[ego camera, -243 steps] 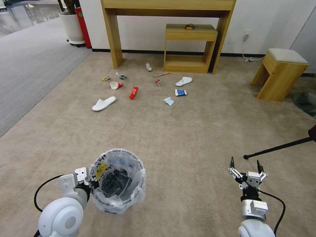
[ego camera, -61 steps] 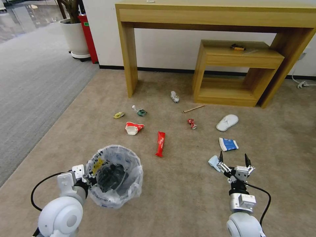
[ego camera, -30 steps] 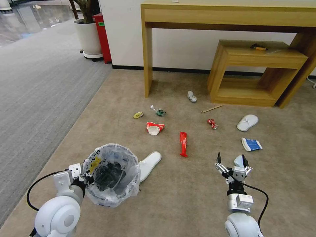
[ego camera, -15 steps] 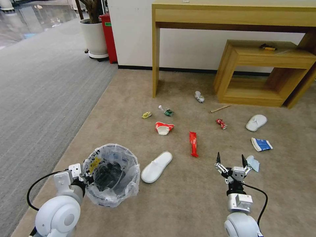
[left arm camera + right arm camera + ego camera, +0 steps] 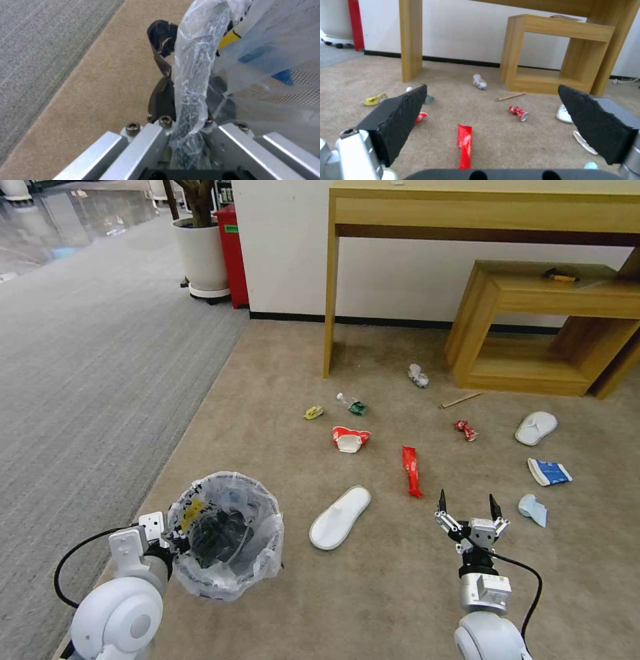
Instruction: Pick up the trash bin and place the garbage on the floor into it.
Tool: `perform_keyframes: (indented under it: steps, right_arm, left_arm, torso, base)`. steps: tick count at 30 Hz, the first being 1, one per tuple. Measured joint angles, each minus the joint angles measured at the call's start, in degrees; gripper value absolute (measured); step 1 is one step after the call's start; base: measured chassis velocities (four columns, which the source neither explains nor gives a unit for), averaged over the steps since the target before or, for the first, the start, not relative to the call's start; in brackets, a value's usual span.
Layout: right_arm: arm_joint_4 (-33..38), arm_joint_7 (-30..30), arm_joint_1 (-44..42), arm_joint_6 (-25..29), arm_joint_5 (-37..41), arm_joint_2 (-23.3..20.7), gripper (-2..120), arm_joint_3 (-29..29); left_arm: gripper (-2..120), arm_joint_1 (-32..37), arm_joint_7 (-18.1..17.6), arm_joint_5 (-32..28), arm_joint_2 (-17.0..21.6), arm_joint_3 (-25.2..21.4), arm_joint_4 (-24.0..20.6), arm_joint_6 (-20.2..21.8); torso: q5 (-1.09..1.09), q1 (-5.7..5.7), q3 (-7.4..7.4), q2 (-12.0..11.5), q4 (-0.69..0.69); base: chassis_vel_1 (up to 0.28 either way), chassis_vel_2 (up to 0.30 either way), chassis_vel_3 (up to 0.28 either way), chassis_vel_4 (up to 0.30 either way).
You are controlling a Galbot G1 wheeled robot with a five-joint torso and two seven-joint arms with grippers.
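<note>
Beige carpet floor (image 5: 373, 593) littered. Left hand (image 5: 172, 535) clenched on rim of trash bin (image 5: 223, 533), bin held beside near white slipper (image 5: 340, 508). Right hand (image 5: 465, 508) released, fingers spread, hovering right of that slipper. Red wrapper (image 5: 411, 471) just beyond slipper; crushed cup (image 5: 350, 439), can (image 5: 466, 430), blue-white packet (image 5: 549, 471) farther out.

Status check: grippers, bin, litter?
Left gripper shut on trash bin rim. Right gripper open, empty. Red wrapper just ahead on floor; nothing in the way.
</note>
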Motion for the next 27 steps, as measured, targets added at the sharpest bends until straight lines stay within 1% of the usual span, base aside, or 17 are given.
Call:
perform_keyframes:
  steps: [8,12,15,27]
  right_arm:
    - [0.00,-0.01,-0.07,0.17,-0.10,0.02,100,0.03]
    - [-0.02,-0.25,-0.11,0.78,-0.14,0.10,100,0.02]
    - [-0.45,-0.60,-0.22,1.94,-0.14,0.26,100,-0.04]
    - [-0.17,-0.76,-0.56,1.71,-0.20,0.39,100,-0.05]
  left_arm:
    - [0,0.11,0.03,0.20,-0.10,0.03,0.00,-0.03]
    - [0,0.12,0.03,0.27,-0.10,0.02,0.00,-0.05]
    - [0,0.08,0.07,0.27,-0.10,0.02,0.03,-0.07]
    - [0,0.03,0.17,0.45,-0.21,0.42,0.19,-0.10]
  torso:
    - [-0.01,0.00,0.00,0.00,0.00]
    - [-0.02,0.01,0.00,0.00,0.01]
    - [0.01,0.01,0.00,0.00,0.00]
    - [-0.01,0.01,0.00,0.00,0.00]
  base:
    - [0.108,0.092,-0.096,-0.096]
    - [0.055,0.059,-0.045,-0.031]
    - [0.000,0.000,0.000,0.000]
    - [0.000,0.000,0.000,0.000]
